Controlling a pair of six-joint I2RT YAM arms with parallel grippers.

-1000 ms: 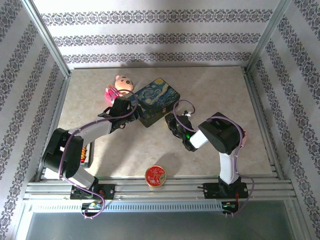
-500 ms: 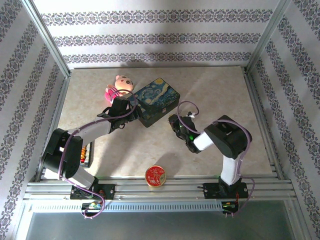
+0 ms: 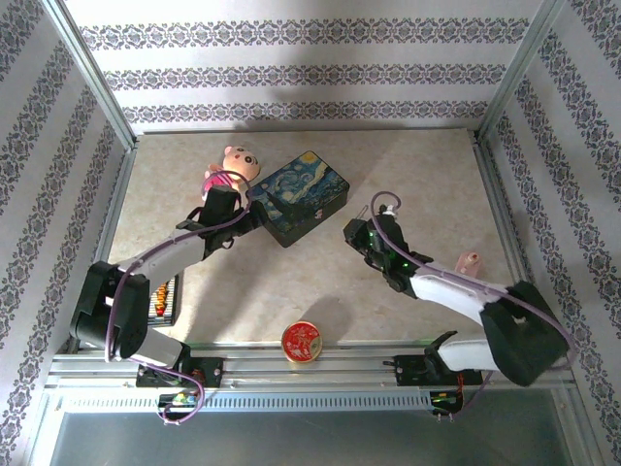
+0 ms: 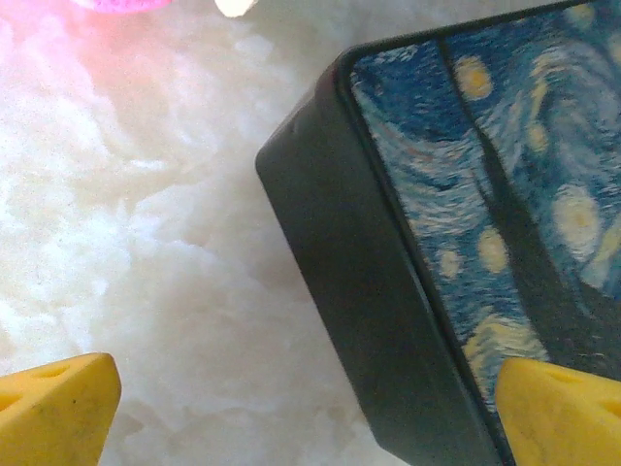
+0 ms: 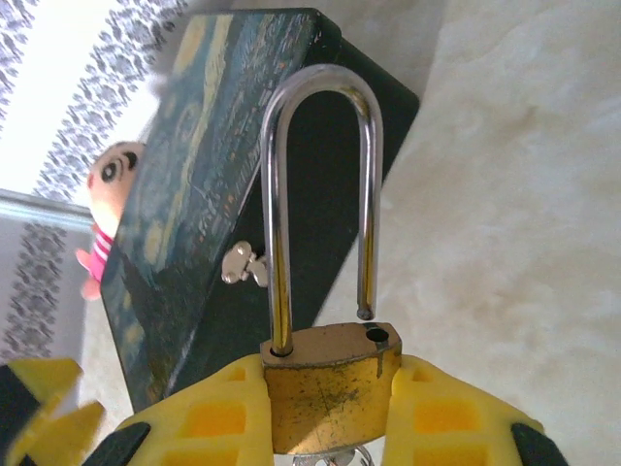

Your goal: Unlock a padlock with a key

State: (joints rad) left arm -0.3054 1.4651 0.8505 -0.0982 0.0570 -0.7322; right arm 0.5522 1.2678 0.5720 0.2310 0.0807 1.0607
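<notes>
Since the earlier frame the right arm's elbow has swung out low toward 4 o'clock, carrying the right gripper (image 3: 360, 232) a little toward 3 o'clock, away from the box (image 3: 304, 194), while the left gripper (image 4: 309, 410) has edged toward the toy (image 3: 233, 163) at the box's 10 o'clock. The padlock (image 5: 325, 374) sits at the box's 4 o'clock, lifted off the table (image 3: 427, 184), its brass body pinched between the right fingers (image 5: 218, 413). The shackle (image 5: 320, 83) points up with its free leg out of its hole, so the unlocking looks done. A silvery bit under the body may be the key, but I cannot tell. The left jaws stand wide, holding nothing, one over the box lid and one over bare table. What seems left is pulling the key, if it is in, and setting the padlock down.
</notes>
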